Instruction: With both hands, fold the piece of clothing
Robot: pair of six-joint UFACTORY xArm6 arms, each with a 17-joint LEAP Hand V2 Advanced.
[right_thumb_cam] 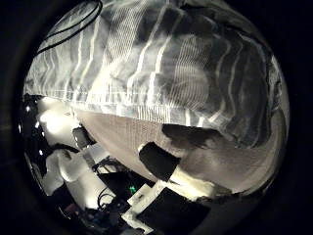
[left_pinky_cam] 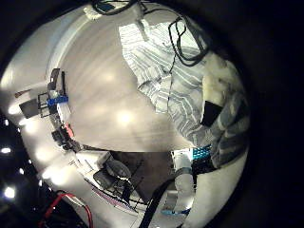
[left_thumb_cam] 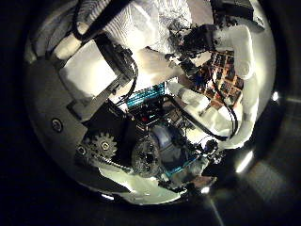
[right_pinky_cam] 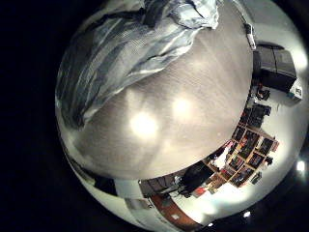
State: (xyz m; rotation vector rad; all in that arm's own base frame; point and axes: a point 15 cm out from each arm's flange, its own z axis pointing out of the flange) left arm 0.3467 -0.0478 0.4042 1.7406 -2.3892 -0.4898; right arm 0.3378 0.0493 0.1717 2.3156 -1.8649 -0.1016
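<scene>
A striped garment (left_pinky_cam: 157, 66) lies bunched on the table (left_pinky_cam: 104, 104), seen from the left hand's little finger side. The left hand's fingers (left_pinky_cam: 225, 106) rest at the garment's edge, and their grip is hidden. From its thumb side the left hand (left_thumb_cam: 141, 113) fills the view, with a strip of garment (left_thumb_cam: 169, 13) beyond it. The garment (right_thumb_cam: 166, 69) is close to the right palm and fills much of its thumb side view. The right hand's fingers (right_thumb_cam: 168, 162) reach to its hem, one slipping under it. On the little finger side the garment (right_pinky_cam: 126, 58) lies rumpled on the table (right_pinky_cam: 183, 126).
Small pieces of equipment (left_pinky_cam: 57, 103) stand at the table's far edge. Boxes (right_pinky_cam: 275, 63) and shelving (right_pinky_cam: 246, 150) stand beyond the table on the right hand's side.
</scene>
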